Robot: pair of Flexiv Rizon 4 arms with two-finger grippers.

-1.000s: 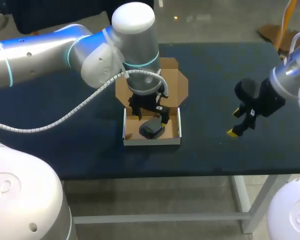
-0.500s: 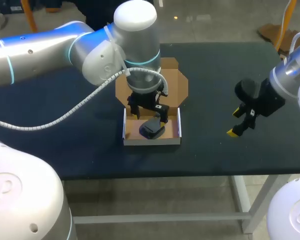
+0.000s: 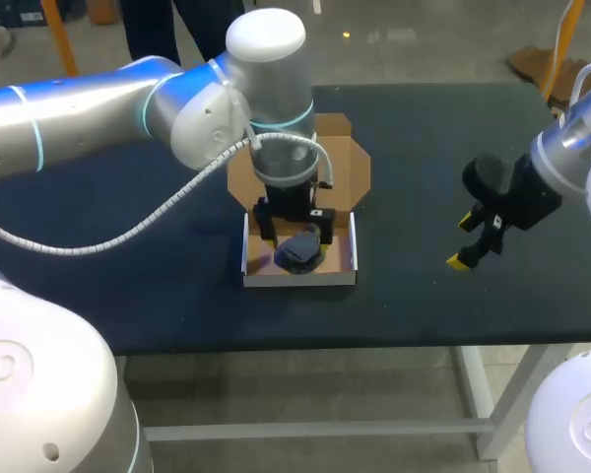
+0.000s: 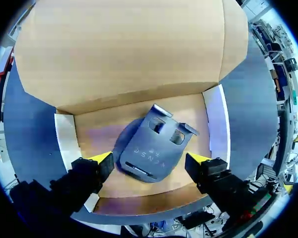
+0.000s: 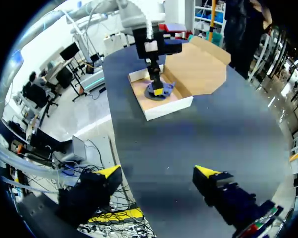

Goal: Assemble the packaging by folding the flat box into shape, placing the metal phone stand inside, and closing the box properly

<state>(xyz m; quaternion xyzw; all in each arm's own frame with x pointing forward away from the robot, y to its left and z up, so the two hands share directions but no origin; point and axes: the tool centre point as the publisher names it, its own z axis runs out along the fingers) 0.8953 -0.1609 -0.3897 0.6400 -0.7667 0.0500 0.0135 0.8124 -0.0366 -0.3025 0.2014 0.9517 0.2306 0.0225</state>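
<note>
The box (image 3: 298, 279) sits in the middle of the tabletop (image 3: 424, 296), with its lid (image 3: 350, 168) lying flat behind it. The phone stand (image 3: 298, 256) lies inside the box. The left gripper (image 3: 297, 236) hangs right over the stand, one finger on each side. The right gripper (image 3: 473, 241) is well off to the right, above the tabletop.

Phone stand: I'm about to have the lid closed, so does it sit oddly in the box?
Slightly. The phone stand lies inside the box but turned diagonally to its walls, not square. The left tool is open, a finger on either side of it. The lid lies open behind; nothing looks damaged.
</note>
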